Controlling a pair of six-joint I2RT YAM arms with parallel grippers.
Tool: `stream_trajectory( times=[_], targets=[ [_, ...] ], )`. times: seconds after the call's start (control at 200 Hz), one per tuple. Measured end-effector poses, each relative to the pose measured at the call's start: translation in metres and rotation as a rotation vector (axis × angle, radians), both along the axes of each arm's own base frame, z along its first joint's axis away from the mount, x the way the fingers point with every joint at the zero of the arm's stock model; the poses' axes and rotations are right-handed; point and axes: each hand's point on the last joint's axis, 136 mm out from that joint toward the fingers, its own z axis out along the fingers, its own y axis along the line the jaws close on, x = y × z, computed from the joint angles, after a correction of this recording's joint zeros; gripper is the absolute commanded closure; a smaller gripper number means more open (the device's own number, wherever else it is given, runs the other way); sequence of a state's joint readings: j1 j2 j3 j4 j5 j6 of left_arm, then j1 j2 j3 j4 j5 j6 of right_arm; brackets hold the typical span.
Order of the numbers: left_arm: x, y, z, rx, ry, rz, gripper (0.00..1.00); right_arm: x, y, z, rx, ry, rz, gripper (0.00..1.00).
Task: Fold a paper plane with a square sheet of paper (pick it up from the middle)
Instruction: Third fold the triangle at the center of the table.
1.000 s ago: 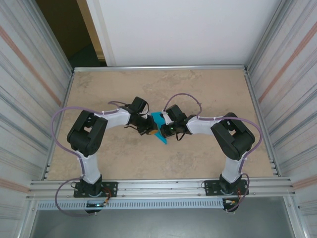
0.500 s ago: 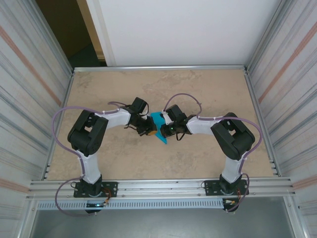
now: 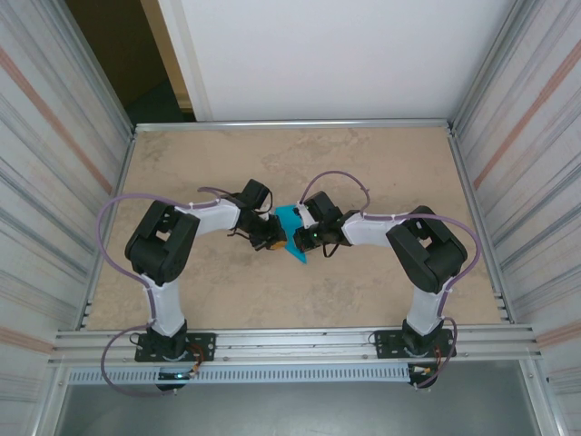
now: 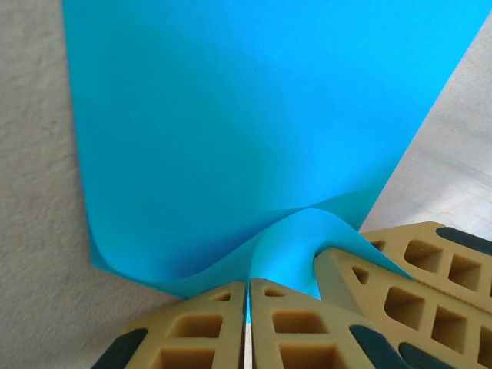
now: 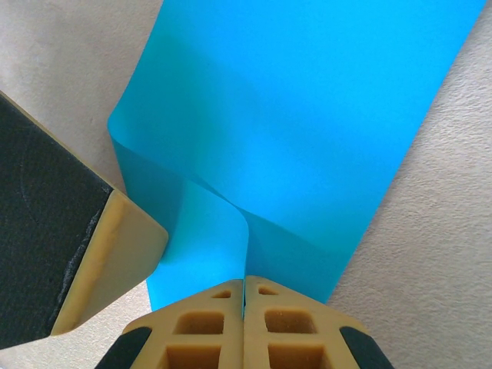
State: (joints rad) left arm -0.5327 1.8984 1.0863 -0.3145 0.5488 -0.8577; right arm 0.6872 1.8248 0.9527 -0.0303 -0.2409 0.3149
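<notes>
The square sheet of paper (image 3: pixel 290 229) is teal-blue and sits between the two grippers at the table's middle. In the top view its pointed corner reaches toward the near edge. My left gripper (image 4: pixel 247 286) is shut on a raised curl of the paper (image 4: pixel 254 115). My right gripper (image 5: pixel 244 280) is shut on a fold of the same sheet (image 5: pixel 307 115). The two grippers nearly touch, the left gripper (image 3: pixel 271 238) to the left of the sheet and the right gripper (image 3: pixel 305 238) to its right. The right gripper's tan fingers (image 4: pixel 419 265) appear in the left wrist view.
The beige table (image 3: pixel 381 173) is walled by metal rails (image 3: pixel 104 227) and ribbed side panels (image 3: pixel 54 163). Purple cables loop off both arms. The arm bases are bolted to the near rail (image 3: pixel 290 343).
</notes>
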Motion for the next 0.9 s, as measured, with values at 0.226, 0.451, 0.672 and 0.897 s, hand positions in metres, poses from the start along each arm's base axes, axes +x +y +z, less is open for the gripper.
stream_trajectory(
  times=[0.226,0.451,0.672,0.897],
  targets=[
    [-0.001,0.001,-0.001,0.004,0.005,0.000,0.90,0.000,0.000,0.000,0.002,0.001,0.001,1.00],
    [-0.002,0.002,-0.001,0.014,0.015,0.002,0.90,0.000,0.000,0.000,0.002,0.001,0.001,0.99],
    [-0.001,0.002,-0.003,0.030,0.025,-0.002,0.91,0.000,0.000,0.003,0.010,0.008,-0.020,0.71],
    [0.000,0.003,-0.003,0.038,0.025,-0.007,0.91,0.015,-0.024,0.025,0.012,0.018,-0.165,0.50]
  ],
)
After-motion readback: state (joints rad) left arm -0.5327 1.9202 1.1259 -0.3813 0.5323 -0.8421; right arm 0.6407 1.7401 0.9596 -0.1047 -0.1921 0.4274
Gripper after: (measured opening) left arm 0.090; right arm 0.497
